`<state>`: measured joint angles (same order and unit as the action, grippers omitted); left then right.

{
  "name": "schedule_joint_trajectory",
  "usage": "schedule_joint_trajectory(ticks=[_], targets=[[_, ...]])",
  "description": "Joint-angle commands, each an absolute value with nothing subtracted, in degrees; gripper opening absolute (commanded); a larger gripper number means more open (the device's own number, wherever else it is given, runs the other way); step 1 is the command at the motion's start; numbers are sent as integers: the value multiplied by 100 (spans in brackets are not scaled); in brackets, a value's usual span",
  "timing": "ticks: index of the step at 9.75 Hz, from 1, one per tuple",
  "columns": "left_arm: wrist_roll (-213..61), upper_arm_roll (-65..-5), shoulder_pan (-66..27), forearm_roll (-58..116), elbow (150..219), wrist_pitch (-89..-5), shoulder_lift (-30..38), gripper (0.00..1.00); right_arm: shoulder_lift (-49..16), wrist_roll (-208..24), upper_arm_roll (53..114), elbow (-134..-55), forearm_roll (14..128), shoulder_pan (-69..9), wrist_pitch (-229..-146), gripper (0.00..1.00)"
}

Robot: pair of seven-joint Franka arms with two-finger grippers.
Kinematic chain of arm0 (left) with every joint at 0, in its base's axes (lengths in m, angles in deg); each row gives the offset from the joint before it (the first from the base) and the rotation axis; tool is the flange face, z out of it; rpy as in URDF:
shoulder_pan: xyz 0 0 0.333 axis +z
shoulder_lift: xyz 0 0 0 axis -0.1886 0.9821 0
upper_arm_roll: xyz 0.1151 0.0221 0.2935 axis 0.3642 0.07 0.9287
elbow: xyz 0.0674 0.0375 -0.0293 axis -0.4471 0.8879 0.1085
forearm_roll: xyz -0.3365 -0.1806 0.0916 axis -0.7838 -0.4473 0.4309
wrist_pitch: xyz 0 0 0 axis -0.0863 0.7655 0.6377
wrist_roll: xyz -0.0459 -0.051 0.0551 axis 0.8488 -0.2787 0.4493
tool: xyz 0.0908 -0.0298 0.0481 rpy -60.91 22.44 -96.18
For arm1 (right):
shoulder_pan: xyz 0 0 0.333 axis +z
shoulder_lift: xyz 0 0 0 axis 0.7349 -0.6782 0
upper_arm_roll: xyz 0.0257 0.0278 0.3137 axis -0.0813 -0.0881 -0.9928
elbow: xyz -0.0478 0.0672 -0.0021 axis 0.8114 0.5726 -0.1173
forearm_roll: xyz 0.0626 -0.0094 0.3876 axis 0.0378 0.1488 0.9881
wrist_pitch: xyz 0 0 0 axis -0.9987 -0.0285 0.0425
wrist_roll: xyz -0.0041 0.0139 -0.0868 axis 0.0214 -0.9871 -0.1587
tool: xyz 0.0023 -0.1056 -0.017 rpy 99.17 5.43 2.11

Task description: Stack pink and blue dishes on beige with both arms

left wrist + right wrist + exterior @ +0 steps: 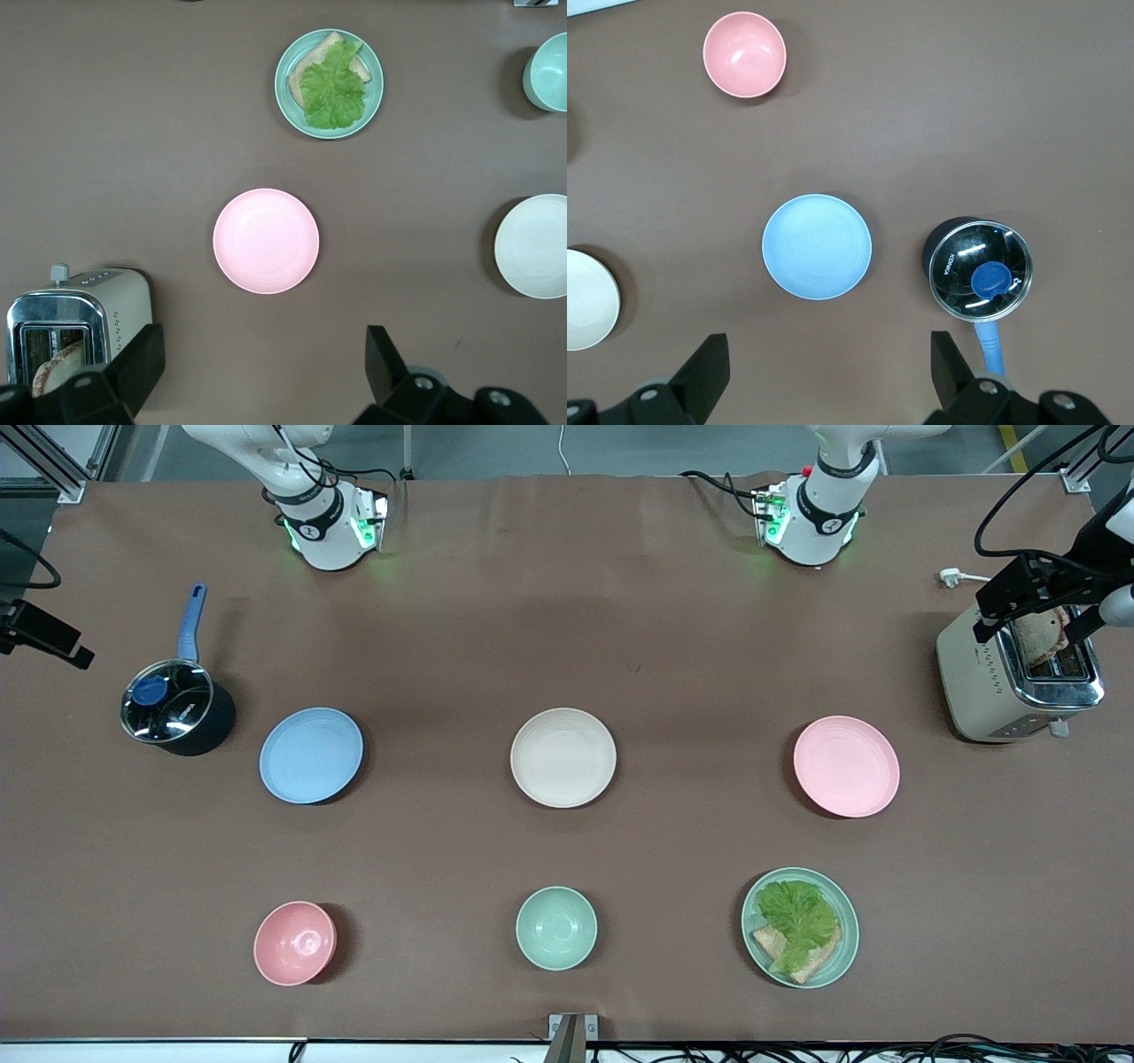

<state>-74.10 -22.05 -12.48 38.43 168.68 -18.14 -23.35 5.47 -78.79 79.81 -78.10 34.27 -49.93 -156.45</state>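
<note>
Our left gripper (266, 372) hangs over the pink plate (846, 766), our right gripper (830, 372) over the blue plate (311, 755), jaws apart; the beige plate (563, 757) lies between them. We risk thin rims slipping out or both arms colliding there.

Brown table (567, 646): 4 plates, 2 bowls, pot, toaster.

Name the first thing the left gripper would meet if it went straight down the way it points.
Probably the bare table beside the pink plate. The open left gripper looks offset from the plate, though depth is unclear.
</note>
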Motion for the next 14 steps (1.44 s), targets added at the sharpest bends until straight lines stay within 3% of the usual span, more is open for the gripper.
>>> schedule_joint_trajectory(ticks=[1, 5, 8, 10, 14], targets=[[-7424, -2228, -1228, 3824, 17126, -1872, -2379, 100, 636, -7933, 7975, -7921, 3479, -5029, -15657, 100], [-7327, -2202, -1210, 3744, 17178, -1583, -2327, 100, 514, -7950, 7984, -7842, 3453, -5055, -15709, 100], [-7336, -2132, -1000, 3587, 17380, -1722, -1819, 100, 251, -8107, 7966, -8086, 3610, -5038, -15797, 100], [-7231, -1964, -1008, 3428, 17459, -2177, -977, 100, 161, -8921, 8010, -9294, 3777, -5168, -17004, 100], [-6363, -1596, -1008, 2850, 18977, -5162, -79, 100, -224, -9830, 8116, -11476, 4252, -5240, -19701, 100]])
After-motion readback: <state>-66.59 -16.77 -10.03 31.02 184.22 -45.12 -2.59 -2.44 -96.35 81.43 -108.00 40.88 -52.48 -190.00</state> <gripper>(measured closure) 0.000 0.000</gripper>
